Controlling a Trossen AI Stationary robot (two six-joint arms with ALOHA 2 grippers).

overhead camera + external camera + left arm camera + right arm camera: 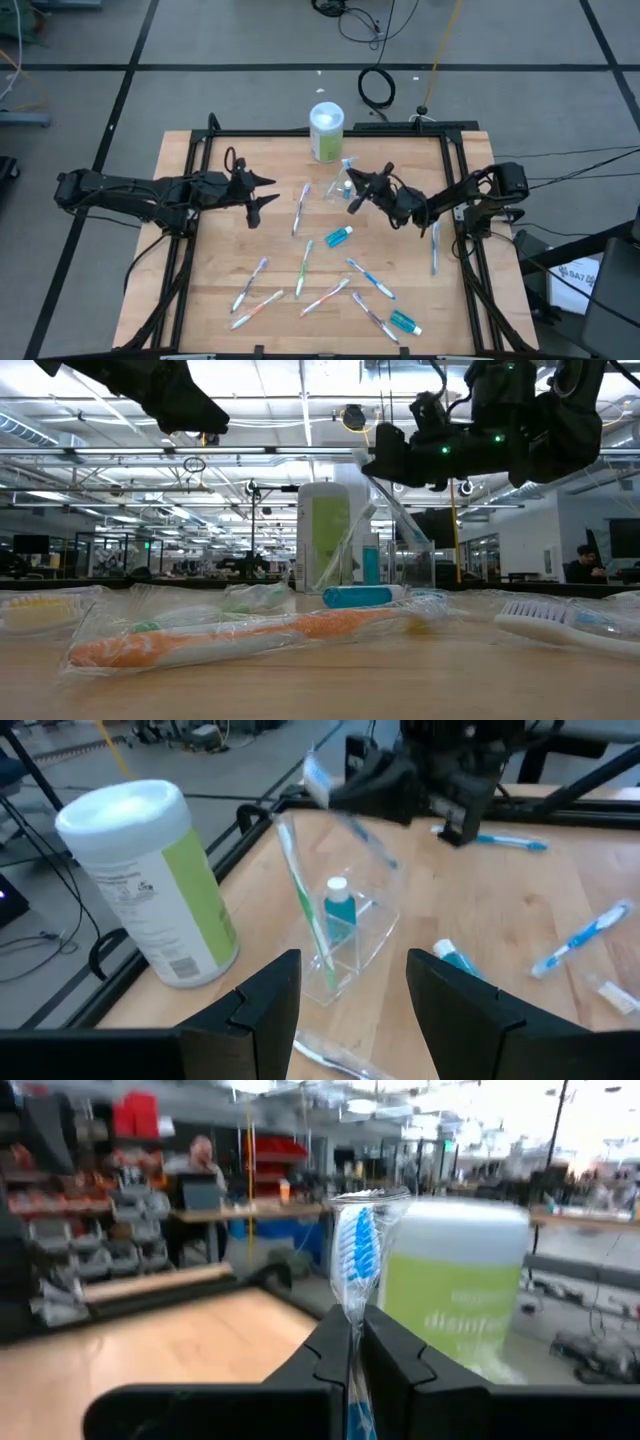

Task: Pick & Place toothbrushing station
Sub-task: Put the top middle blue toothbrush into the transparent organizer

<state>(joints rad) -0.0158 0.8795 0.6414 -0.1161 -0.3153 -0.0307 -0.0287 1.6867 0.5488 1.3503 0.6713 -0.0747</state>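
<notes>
Right gripper (352, 195), clenched on a wrapped blue toothbrush (356, 1245) above the clear holder (345, 935) at table 12 o'clock, risks missing the slot and tipping it; left gripper (262, 191) waits released at 9 o'clock.

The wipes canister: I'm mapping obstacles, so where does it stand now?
In the high view the wipes canister stands upright at the table's far edge, near centre, just behind the clear holder.
</notes>
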